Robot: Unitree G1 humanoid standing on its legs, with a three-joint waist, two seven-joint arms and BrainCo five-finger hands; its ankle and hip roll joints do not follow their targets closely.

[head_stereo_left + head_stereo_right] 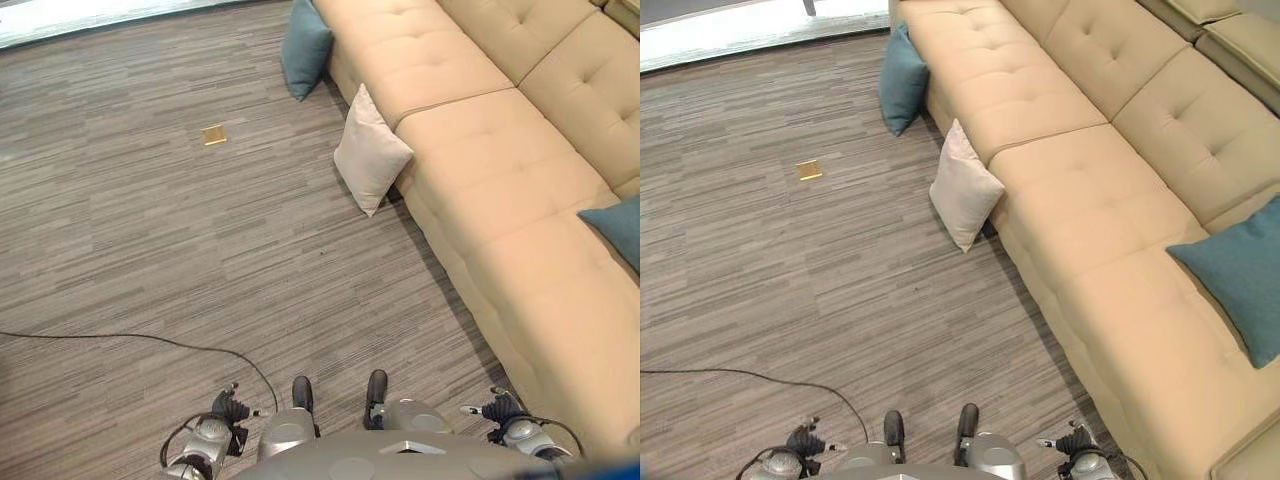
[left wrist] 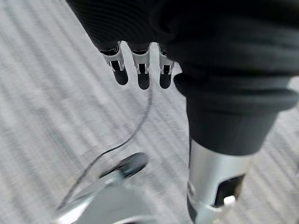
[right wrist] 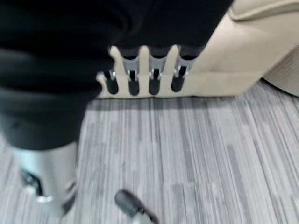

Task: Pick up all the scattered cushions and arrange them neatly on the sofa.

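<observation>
Sofa: beige; one teal cushion lay on its seat.
Floor cushions: white and teal (both leaning on the sofa front).
Left hand: fingers straight, empty.
Right hand: likewise.

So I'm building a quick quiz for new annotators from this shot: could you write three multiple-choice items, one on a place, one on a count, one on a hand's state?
1. Where is the cream cushion?
A. flat on the sofa seat
B. on the floor, leaning against the sofa front
C. in the right hand

2. How many teal cushions show?
A. one
B. two
C. four

3. What is the left hand doing?
A. hanging open, holding nothing
B. gripping a cushion
C. pressing on the sofa

Answers:
1 B: the cream cushion stands on the carpet against the sofa.
2 B: a floor teal cushion and a seat teal cushion.
3 A: the left hand hangs with straight fingers above carpet.
</observation>
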